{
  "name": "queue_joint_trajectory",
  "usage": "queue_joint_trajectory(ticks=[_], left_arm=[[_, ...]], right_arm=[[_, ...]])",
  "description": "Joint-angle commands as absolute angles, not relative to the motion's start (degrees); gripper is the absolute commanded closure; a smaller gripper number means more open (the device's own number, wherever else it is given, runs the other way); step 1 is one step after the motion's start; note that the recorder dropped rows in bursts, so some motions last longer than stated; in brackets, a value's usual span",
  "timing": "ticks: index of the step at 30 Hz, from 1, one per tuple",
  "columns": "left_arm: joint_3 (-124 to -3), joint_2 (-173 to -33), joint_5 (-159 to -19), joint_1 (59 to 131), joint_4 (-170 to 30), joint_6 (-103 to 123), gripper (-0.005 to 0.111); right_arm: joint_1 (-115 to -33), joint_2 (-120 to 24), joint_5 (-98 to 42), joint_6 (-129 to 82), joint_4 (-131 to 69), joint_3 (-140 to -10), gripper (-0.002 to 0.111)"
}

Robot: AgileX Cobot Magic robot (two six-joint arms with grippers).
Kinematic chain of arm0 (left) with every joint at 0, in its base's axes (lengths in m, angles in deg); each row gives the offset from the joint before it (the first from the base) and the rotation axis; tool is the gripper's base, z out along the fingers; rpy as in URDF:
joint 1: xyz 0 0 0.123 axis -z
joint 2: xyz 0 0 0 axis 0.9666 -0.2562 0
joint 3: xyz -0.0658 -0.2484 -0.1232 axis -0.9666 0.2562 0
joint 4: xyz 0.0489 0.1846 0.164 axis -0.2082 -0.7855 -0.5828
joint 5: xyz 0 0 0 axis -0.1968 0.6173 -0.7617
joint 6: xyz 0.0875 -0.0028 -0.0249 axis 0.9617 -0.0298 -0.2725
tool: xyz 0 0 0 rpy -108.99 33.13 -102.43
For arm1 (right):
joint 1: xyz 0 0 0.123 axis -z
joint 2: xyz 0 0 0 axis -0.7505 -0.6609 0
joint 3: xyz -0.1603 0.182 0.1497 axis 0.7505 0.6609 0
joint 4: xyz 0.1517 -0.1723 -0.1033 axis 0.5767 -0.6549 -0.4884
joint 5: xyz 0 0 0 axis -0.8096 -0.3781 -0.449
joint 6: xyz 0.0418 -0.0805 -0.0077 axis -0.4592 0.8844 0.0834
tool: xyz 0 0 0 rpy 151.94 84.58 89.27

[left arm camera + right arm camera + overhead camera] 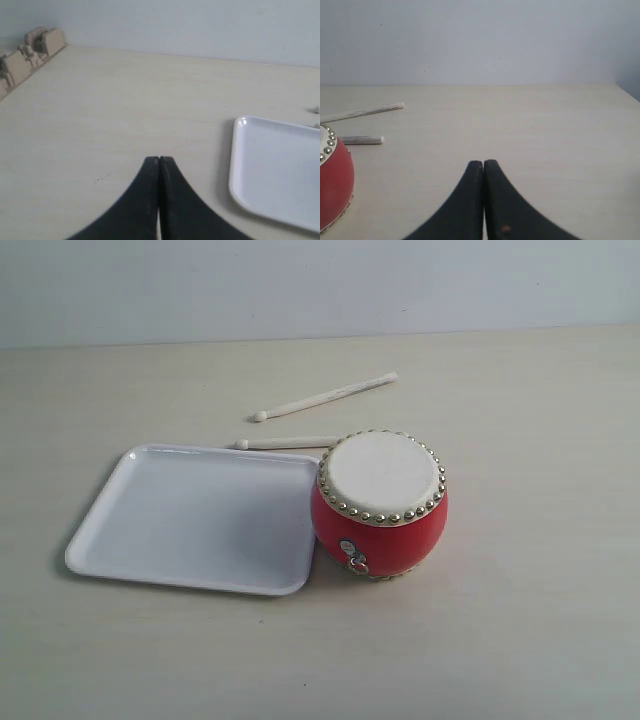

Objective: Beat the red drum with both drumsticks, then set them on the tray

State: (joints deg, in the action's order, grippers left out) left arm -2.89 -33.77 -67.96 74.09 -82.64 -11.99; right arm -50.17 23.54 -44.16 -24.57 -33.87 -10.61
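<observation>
Tray [200,520] sits left, just beside red drum [380,505]. Far drumstick [325,397] lies free on desk [520,620]; near drumstick [288,443] runs behind drum. My left pincer [159,160], right pincer [483,163] both pressed together, gripping nothing.

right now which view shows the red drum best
Exterior view: the whole red drum shows, top and studs included. Right wrist view catches only a slice of its side; left wrist view shows none of it.
</observation>
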Motion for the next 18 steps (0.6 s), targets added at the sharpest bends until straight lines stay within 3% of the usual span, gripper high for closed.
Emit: queue_joint_trajectory(ticks=[1, 18], left_arm=[[-2.8, -33.4, -68.3, 74.0, -82.4, -12.0, 0.107], [-2.8, -33.4, -68.3, 74.0, -82.4, -12.0, 0.107]], right_arm=[[-49.9, 23.9, -43.5, -24.2, -33.9, -10.3, 0.108], [-49.9, 23.9, -43.5, -24.2, -33.9, -10.3, 0.108]])
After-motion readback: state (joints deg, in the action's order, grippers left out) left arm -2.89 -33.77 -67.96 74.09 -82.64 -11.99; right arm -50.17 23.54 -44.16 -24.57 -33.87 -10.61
